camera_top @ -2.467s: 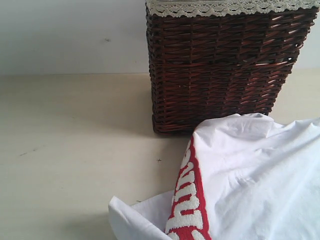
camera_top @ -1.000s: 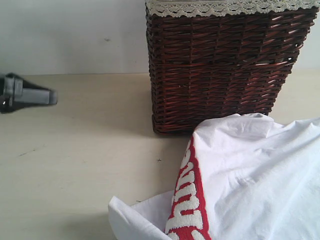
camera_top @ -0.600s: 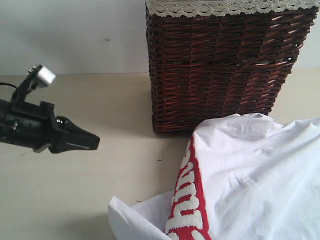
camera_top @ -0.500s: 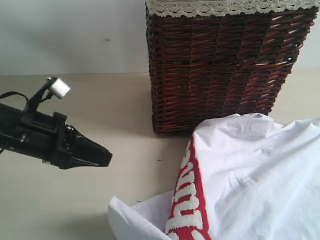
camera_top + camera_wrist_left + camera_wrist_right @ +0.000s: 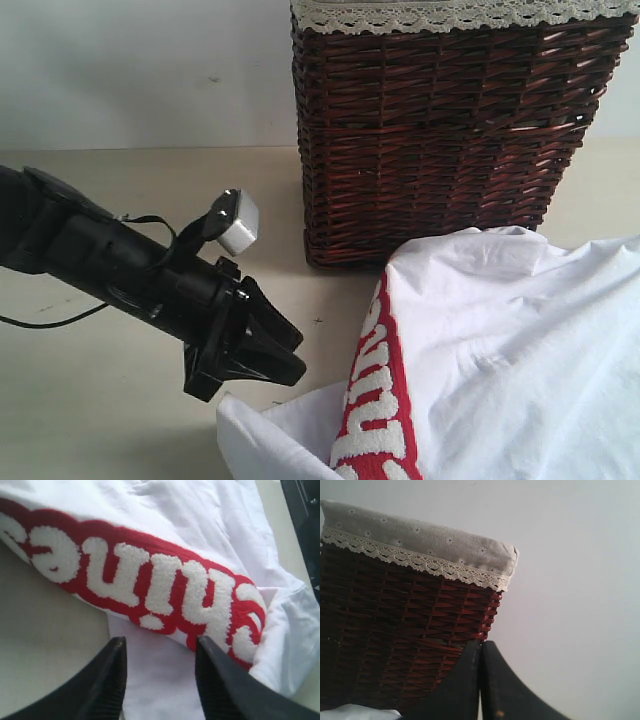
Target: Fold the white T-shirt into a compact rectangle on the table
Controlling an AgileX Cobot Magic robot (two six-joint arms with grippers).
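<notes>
The white T-shirt (image 5: 520, 360) lies crumpled at the front right of the table (image 5: 110, 400). Its red strip with fuzzy white lettering (image 5: 372, 405) runs along a fold. My left gripper (image 5: 288, 352) reaches in from the left, right at the shirt's left edge. In the left wrist view the left gripper (image 5: 160, 641) is open; its black fingers (image 5: 111, 680) straddle plain white cloth just below the red strip (image 5: 150, 580), gripping nothing. In the right wrist view my right gripper (image 5: 480, 643) is shut and empty, with a bit of the shirt (image 5: 350, 713) showing below. The exterior view does not show it.
A dark brown wicker basket (image 5: 440, 130) with a lace-trimmed liner stands at the back, touching the shirt's far edge. In the right wrist view the basket (image 5: 395, 630) fills only the left half, its right edge near the tips of the shut fingers. Bare table stretches to the left.
My left arm came in from the left edge and travelled right and down to the shirt's edge, and its jaws opened. The shirt and basket have not moved.
</notes>
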